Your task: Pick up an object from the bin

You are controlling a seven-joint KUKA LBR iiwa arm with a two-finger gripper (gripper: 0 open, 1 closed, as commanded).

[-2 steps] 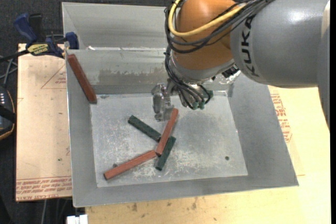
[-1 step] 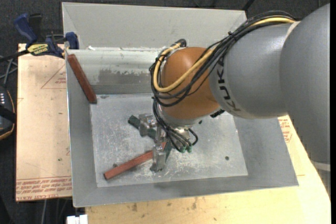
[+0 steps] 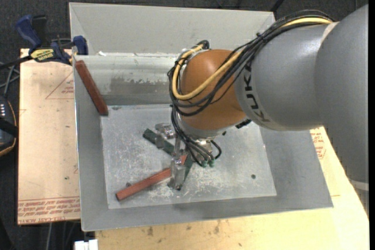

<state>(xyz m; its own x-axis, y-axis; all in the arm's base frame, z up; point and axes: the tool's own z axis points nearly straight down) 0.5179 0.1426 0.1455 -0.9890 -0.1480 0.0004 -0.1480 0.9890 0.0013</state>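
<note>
A: Where's your target?
B: A red-brown stick (image 3: 143, 184) lies flat near the bin's (image 3: 91, 173) front edge. Your jaws stand at its right end, likely for a grip. Spread or pressed together, you cannot tell.

Single camera: set high above the bin (image 3: 152, 26), looking down, tilted somewhat from one side. Middling range; bin walls framed round the gripper (image 3: 177, 180). Arm (image 3: 304, 79) enters rightward of the gripper, nearest the lens.
</note>
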